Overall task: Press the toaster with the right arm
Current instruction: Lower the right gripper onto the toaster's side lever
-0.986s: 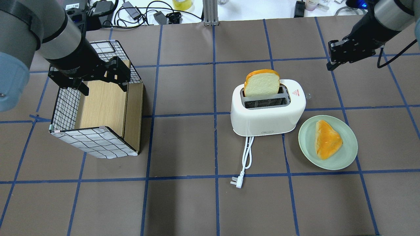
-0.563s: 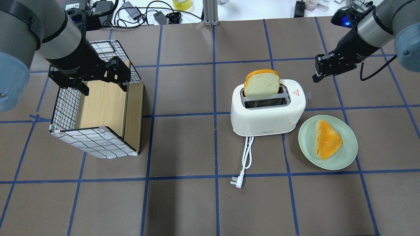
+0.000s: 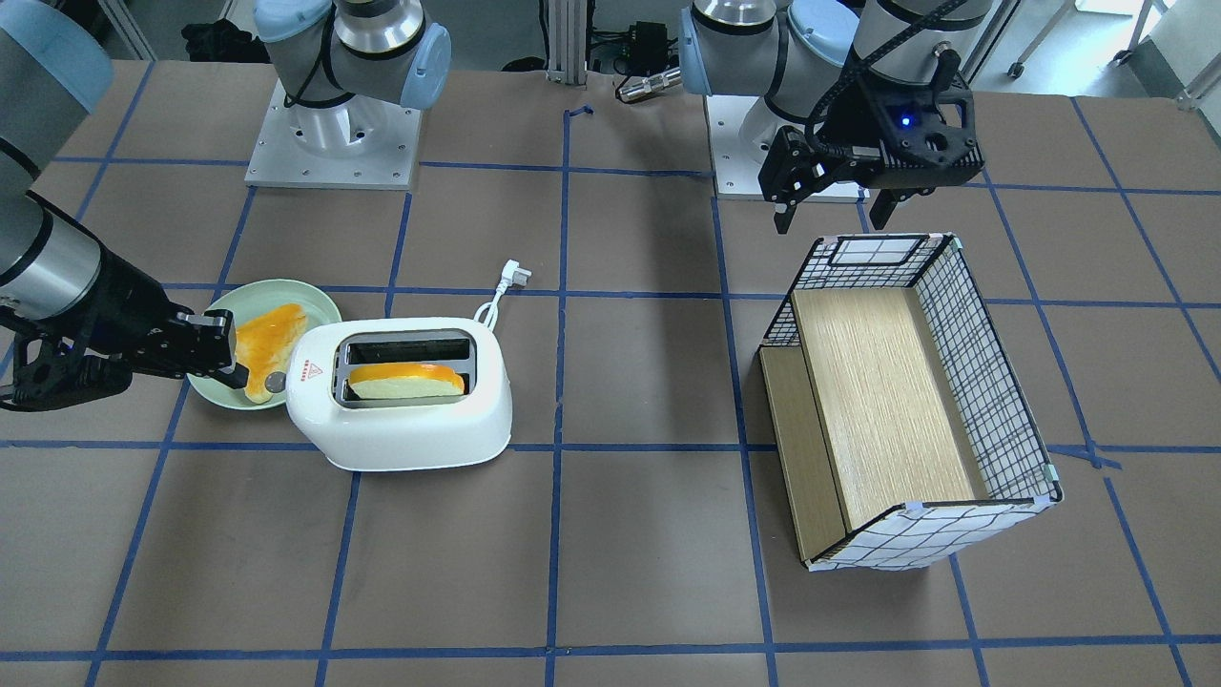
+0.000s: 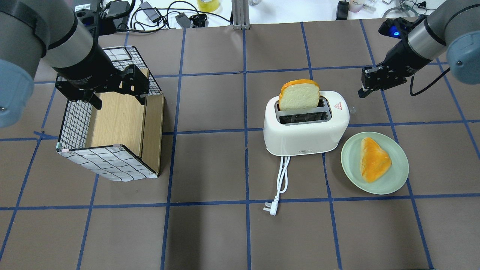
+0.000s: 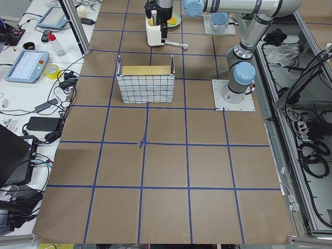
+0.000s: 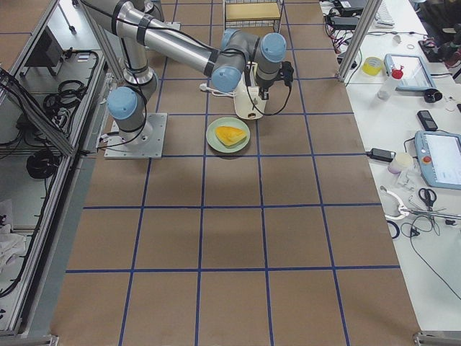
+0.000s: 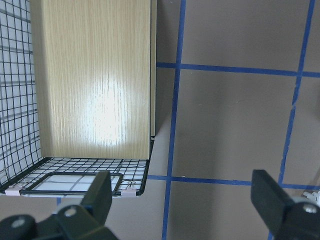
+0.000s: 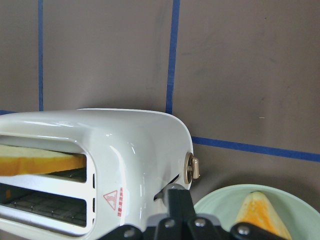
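My left gripper [image 4: 119, 100] hangs spread open over the wire basket [image 4: 75, 127], with no part in this job. The toaster [image 4: 305, 133] sits mid-table, and its bread slice [image 4: 300, 95] stands high out of the far slot, so I judge the lever not yet pressed. My right gripper [image 4: 363, 91], fingers closed together on nothing, hovers just off the toaster's knob end. The wrist view puts my fingertip by the lever slot, though I can't tell whether it touches. The downward push is all left to do.

The toaster [image 4: 305, 138] stood just ahead of the right gripper [image 4: 362, 91], a bread slice [image 4: 299, 98] in one slot; the plate [image 4: 397, 180] lay beside the toaster.
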Controlling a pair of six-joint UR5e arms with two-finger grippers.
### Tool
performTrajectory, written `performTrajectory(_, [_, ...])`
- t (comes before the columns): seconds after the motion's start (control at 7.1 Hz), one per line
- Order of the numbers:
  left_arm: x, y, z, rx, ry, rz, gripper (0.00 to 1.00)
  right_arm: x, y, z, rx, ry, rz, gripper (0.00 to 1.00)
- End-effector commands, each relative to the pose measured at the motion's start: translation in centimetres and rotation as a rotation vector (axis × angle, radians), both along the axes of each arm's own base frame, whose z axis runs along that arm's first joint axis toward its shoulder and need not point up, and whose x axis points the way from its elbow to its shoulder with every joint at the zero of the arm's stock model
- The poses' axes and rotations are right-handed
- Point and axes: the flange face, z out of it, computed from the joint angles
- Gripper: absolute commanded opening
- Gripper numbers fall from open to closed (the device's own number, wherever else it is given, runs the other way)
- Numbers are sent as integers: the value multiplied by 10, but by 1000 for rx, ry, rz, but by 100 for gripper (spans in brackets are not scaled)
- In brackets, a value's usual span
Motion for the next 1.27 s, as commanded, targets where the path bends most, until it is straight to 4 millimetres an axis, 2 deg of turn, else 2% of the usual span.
performTrajectory(0.0, [0, 0, 0, 0, -1, 0, 100, 2, 1, -11, 12, -56, -8, 0])
performTrajectory(0.56, [0, 0, 0, 0, -1, 0, 100, 5, 7, -21, 35, -75, -14, 0])
performTrajectory(0.85, [0, 0, 0, 0, -1, 0, 100, 7, 15, -42, 72, -82, -13, 0])
performTrajectory(1.13, [0, 0, 0, 0, -1, 0, 100, 8, 17, -45, 79, -85, -14, 0])
